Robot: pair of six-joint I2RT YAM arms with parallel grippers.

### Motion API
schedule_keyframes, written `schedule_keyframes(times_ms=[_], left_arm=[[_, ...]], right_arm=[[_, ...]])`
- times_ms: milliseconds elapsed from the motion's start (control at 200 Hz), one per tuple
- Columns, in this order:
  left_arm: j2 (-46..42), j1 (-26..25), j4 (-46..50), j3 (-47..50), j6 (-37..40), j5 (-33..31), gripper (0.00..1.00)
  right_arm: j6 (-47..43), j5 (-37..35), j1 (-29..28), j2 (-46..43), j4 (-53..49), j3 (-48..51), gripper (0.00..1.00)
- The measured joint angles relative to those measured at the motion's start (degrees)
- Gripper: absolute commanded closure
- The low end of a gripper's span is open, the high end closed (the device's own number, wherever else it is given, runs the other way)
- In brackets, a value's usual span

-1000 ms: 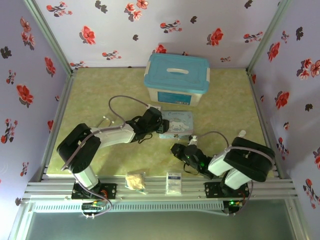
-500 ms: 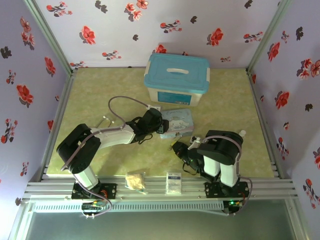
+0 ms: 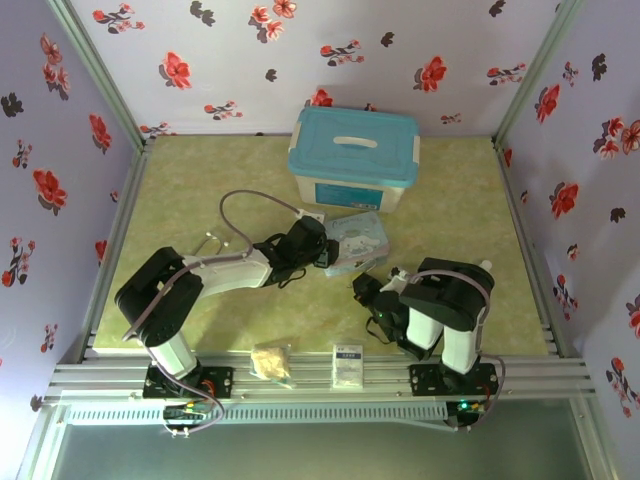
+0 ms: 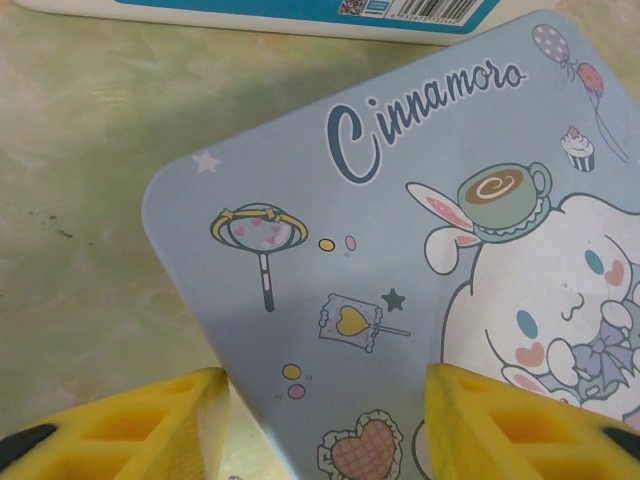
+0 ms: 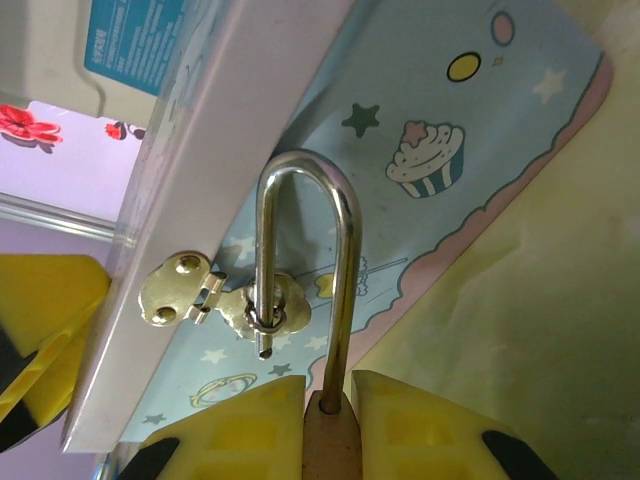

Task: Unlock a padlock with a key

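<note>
My right fingers are closed on the body of the small brass padlock. Its silver shackle threads the hasp of the pale blue cartoon tin just above them. My left fingers straddle a corner of that tin, and I cannot tell whether they clamp it.

We've got a green table: box at the back, tin just in front, packet and card at the near edge.

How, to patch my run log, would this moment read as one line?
left gripper at tin, grip unclear | right gripper holds padlock | shackle through hasp, end free
</note>
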State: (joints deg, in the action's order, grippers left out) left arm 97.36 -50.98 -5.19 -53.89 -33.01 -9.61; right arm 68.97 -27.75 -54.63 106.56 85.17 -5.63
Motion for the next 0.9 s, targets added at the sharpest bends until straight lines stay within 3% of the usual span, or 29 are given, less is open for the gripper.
schedule_keyframes(times_ms=[500, 900], left_arm=[[0.07, -0.52, -0.24, -0.04, 0.7, -0.52, 0.52], [0.07, -1.33, -0.22, -0.07, 1.79, -1.81, 0.53]], right_arm=[[-2.01, -2.08, 0.5, -1.95, -3.28, -0.07, 0.95], [3.19, -3.15, 1.07, -3.26, -5.11, -0.17, 0.95]])
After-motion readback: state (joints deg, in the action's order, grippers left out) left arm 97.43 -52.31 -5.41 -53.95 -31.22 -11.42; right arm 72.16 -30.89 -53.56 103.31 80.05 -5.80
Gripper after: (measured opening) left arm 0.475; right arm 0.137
